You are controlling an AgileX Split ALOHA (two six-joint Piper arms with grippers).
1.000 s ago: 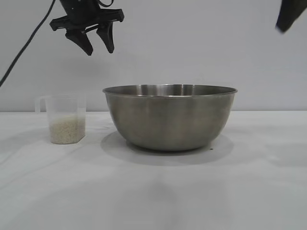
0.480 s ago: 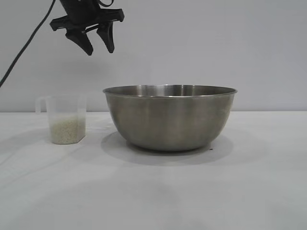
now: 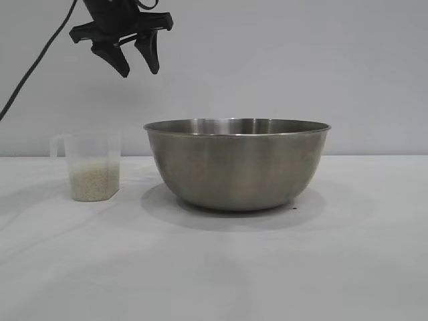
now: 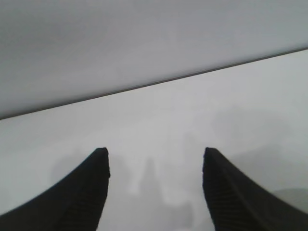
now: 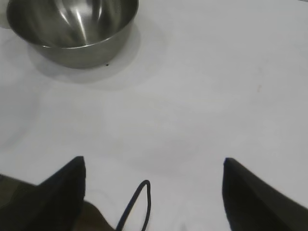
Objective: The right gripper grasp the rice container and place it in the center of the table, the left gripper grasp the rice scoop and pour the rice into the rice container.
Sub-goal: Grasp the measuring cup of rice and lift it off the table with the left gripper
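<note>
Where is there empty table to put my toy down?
Bare table stretches across the front, before the rice scoop and the rice container, and to the right of the container. It is tightest in the narrow gap between scoop and container, under the raised left claw.

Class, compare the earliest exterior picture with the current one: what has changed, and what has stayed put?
The dark right arm tip seen at the upper right corner has left the exterior view. The large stainless-steel bowl, the translucent plastic scoop of rice and the black left gripper stayed put.
</note>
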